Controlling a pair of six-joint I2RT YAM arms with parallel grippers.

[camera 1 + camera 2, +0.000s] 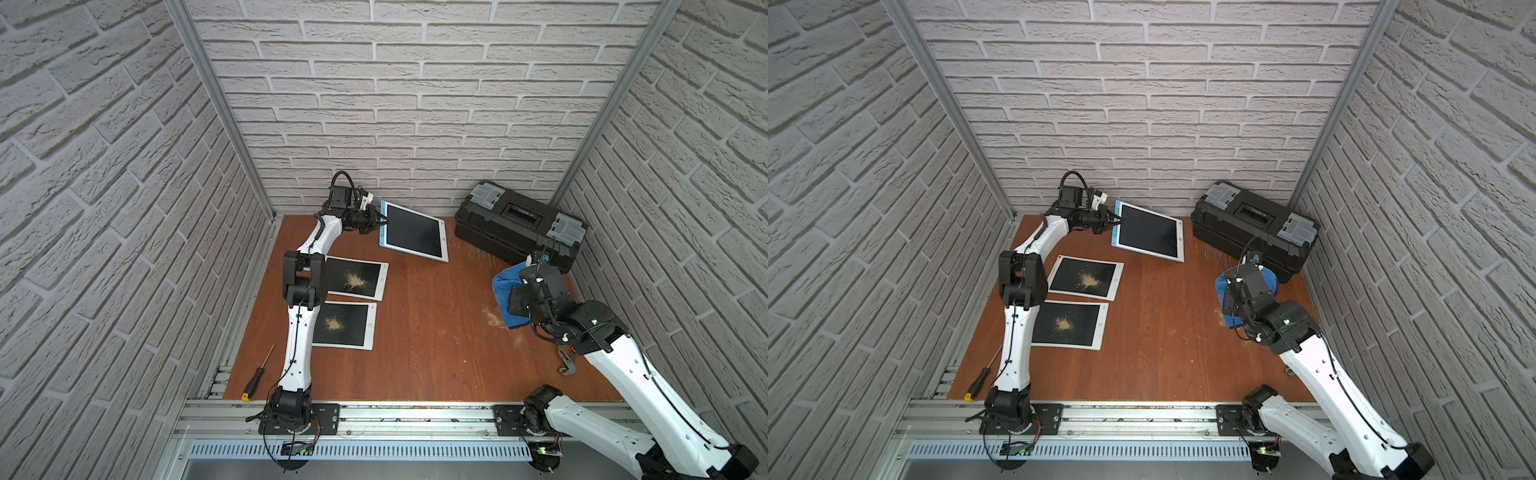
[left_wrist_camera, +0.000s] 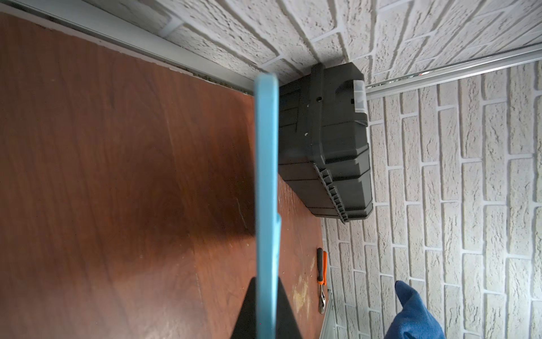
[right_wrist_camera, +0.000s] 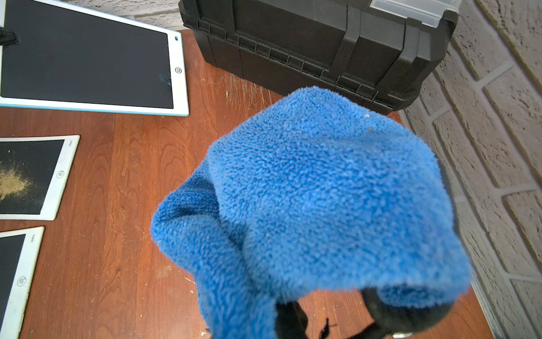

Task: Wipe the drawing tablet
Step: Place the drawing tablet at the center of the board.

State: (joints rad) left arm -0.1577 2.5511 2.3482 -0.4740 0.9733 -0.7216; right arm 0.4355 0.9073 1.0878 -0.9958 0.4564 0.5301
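The wooden table (image 1: 436,332) carries all items. The black toolbox (image 1: 519,226) stands against the rear wall at the right corner, outside the working zone.

The blue-framed drawing tablet (image 1: 413,230) sits at the rear centre, just beside the toolbox. The left gripper (image 1: 379,224) is pressed together on the tablet's left edge; the left wrist view shows the frame edge-on between the jaws. The tablet appears tilted, gripped edge raised. Whether the far edge touches the table cannot be told. The left arm is probably lowering the tablet to the table, about to let it go. The screen looks free of powder.

Two white tablets (image 1: 355,277) (image 1: 345,326) lie flat near the left arm, each bearing tan powder, apparently awaiting treatment.

The blue cloth (image 3: 322,190) hangs from the right gripper (image 1: 518,301), which pinches it; the fabric drapes over the fingers and hides the tips. This arm is well apart from the held tablet, so no wiping contact exists.

A screwdriver (image 1: 258,374) lies at the front left, unused.
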